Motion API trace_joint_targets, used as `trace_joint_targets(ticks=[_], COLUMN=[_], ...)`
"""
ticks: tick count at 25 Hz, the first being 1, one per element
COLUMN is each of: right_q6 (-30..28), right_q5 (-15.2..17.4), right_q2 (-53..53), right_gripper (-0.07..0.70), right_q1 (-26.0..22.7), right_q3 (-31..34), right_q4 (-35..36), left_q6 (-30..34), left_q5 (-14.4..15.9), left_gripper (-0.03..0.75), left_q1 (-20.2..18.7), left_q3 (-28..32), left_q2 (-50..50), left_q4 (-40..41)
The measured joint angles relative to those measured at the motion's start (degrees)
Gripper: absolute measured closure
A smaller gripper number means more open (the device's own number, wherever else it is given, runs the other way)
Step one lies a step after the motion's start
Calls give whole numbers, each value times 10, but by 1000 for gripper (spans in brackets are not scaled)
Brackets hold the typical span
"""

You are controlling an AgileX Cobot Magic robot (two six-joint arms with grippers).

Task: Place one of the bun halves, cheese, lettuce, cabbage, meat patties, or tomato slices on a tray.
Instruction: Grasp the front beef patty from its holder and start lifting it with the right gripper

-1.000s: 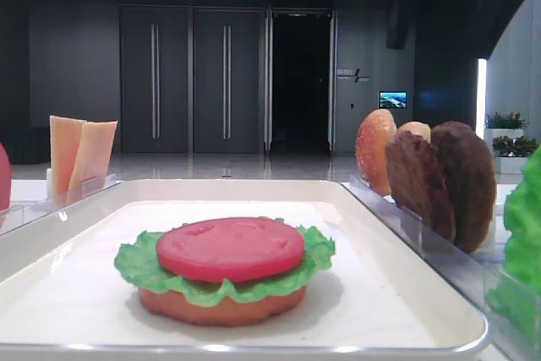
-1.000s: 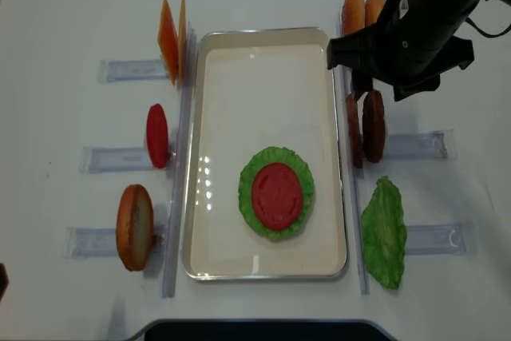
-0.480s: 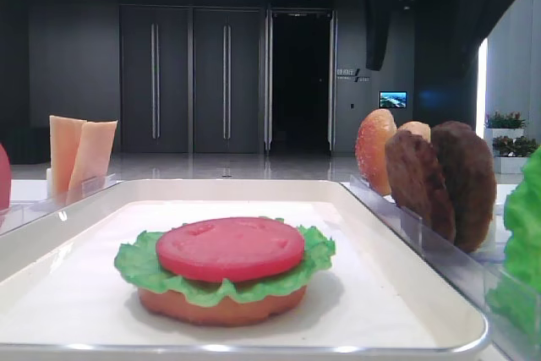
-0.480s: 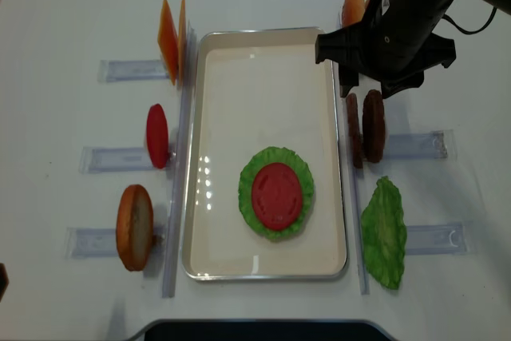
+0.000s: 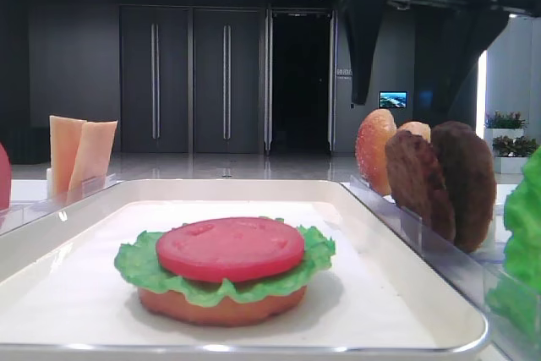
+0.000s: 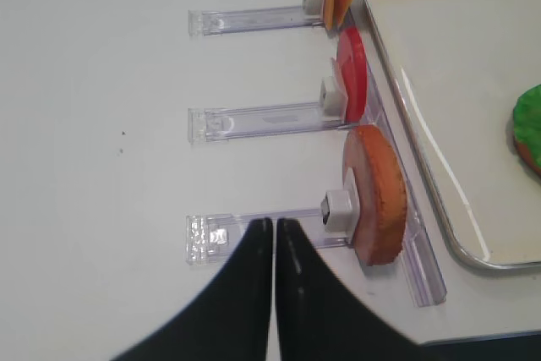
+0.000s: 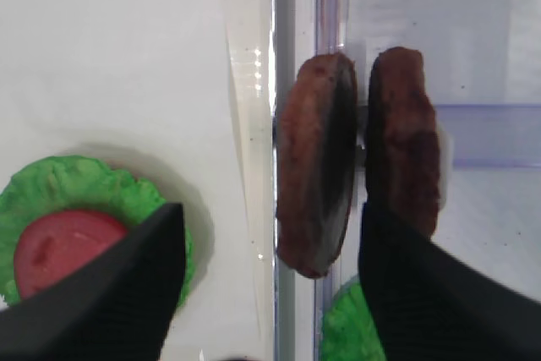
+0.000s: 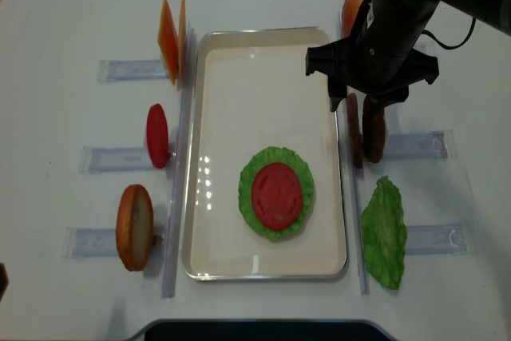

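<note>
Right end effector is partly open over the two meat patties, gripping nothing, with one finger over the tray side and the other over the far patty's side. The patties stand on edge in a clear rack just off the right rim of the white tray, flat faces toward the tray and away from it, so their long axis runs along the tray's long side. They sit close together, with a narrow gap between them.

On the tray there's a bun base lying flat, lettuce on it, and a tomato slice on top.

Left end effector is pinched fully closed with nothing in it, hovering over the desk near another upright bun half.
</note>
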Motion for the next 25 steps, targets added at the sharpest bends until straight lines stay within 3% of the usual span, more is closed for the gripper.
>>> trace_joint_targets(ticks=[25], right_q6=[-12], right_q5=[-6], right_q2=[56], right_gripper=[185], right_q1=[0], right_q3=[0], right_q4=[-14], left_q6=[0], left_q5=[0], left_gripper=[715], left_q1=[0], left_q3=[0], left_q2=[0], left_q4=[0])
